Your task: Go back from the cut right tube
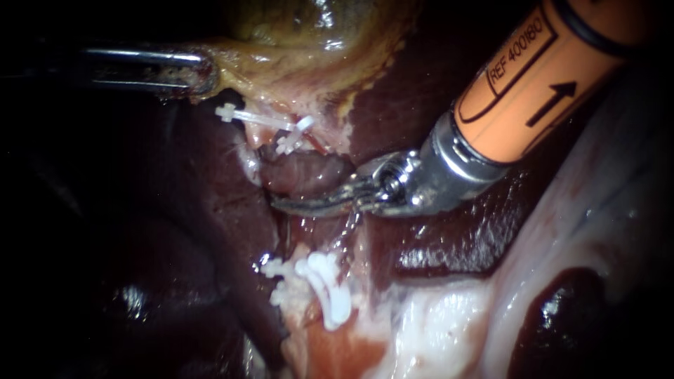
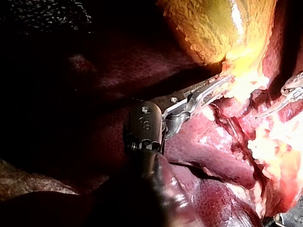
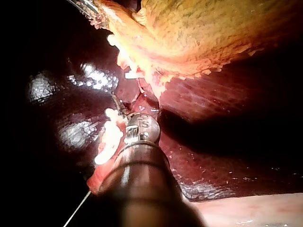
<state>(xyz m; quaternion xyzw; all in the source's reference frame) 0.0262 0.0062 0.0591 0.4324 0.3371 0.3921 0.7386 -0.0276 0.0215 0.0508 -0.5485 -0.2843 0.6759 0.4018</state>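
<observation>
My right instrument (image 1: 309,203), on an orange shaft from the upper right, ends in curved blades that lie together and hold nothing. Their tip rests just below a reddish tube stump (image 1: 302,172). Above the stump sit small white clips (image 1: 286,145), with one longer clip (image 1: 263,119) over them. Below the blades, several white clips (image 1: 324,281) crowd the lower stump. My left instrument (image 1: 200,74) comes in from the left, jaws shut on the yellowish gallbladder edge (image 1: 239,60), holding it up. The left wrist view shows the same hold (image 2: 215,87).
Dark liver (image 1: 449,238) lies under and around the blades. The gallbladder (image 3: 213,33) hangs over the site ahead of my right instrument (image 3: 118,101). Pale fatty tissue (image 1: 435,316) lies lower right. The far left is dark.
</observation>
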